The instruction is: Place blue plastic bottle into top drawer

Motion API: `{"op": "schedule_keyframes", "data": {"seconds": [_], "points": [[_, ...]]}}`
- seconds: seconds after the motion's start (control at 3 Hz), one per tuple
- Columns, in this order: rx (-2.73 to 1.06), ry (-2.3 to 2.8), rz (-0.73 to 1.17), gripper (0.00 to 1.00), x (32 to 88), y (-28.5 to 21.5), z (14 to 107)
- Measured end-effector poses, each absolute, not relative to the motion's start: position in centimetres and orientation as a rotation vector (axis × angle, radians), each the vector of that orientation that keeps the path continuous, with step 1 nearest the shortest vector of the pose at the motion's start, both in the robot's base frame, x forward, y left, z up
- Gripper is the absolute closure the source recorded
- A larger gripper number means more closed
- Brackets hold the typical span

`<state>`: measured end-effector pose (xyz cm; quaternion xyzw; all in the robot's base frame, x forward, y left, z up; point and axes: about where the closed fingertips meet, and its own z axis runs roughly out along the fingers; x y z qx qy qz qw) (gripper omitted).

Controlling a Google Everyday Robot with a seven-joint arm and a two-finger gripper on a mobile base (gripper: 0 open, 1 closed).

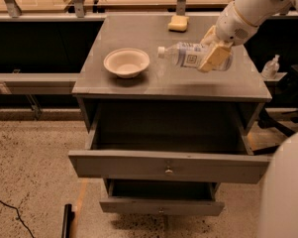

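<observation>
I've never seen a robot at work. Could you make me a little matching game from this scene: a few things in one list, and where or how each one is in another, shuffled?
Things:
1. bottle
2. bowl
3. yellow sponge
4. top drawer

Places or states:
a. pulled open
b. at the far edge of the cabinet top
c. held sideways in the gripper
d. upright on the cabinet top, left in the picture

Pairs: 1-c, 2-d, 3-b, 4-a.

The gripper is above the right part of the cabinet top, shut on the bottle.
</observation>
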<state>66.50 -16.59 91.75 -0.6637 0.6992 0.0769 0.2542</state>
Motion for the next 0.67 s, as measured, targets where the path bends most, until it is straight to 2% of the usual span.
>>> {"op": "schedule_keyframes", "data": {"seconds": [0.67], "points": [[-1.65, 1.991, 0.308, 1.0, 58.8, -16.6, 89.3]]}}
